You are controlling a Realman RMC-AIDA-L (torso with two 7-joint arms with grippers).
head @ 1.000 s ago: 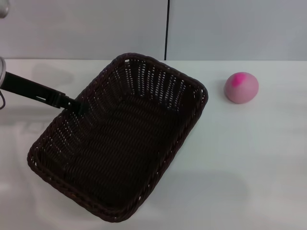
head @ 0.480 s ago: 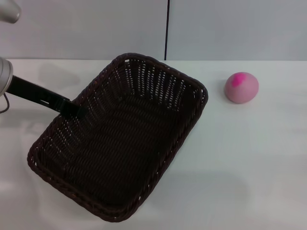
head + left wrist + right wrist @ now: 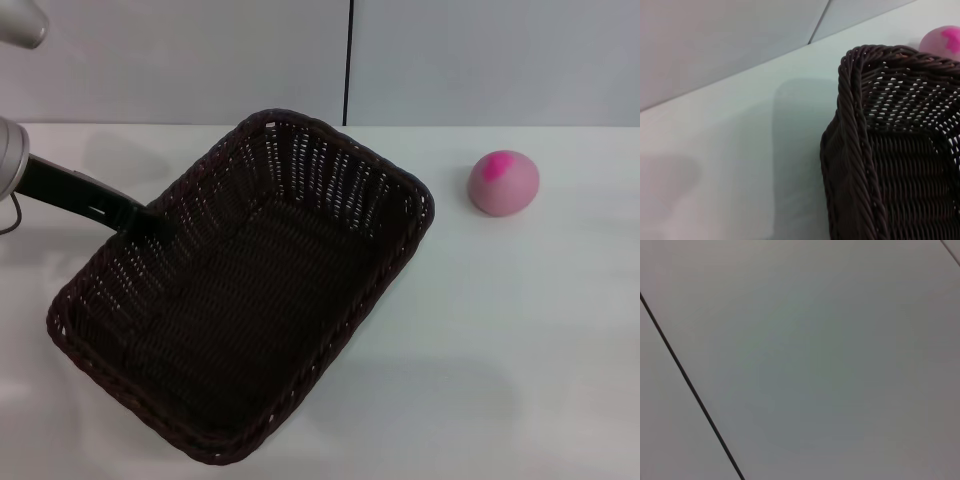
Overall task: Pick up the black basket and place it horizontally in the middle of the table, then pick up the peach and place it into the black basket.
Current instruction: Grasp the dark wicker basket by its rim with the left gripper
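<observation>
The black basket [image 3: 250, 300] lies diagonally on the white table [image 3: 520, 340], its long axis running from near left to far right. My left gripper [image 3: 152, 220] reaches in from the left and is shut on the basket's left long rim. The left wrist view shows a corner of the basket [image 3: 890, 160] up close, with the peach [image 3: 942, 40] just beyond its far rim. The pale pink peach [image 3: 503, 183] with a magenta patch sits on the table to the right of the basket, apart from it. My right gripper is out of view.
A grey wall with a dark vertical seam [image 3: 348, 60] stands behind the table's far edge. Bare tabletop spreads right of and in front of the basket. The right wrist view shows only a grey panel with a dark seam [image 3: 690, 385].
The basket has shifted with my left gripper: its near-left corner has moved left and slightly toward me, and the basket looks a little larger, as if raised. The peach has not moved.
</observation>
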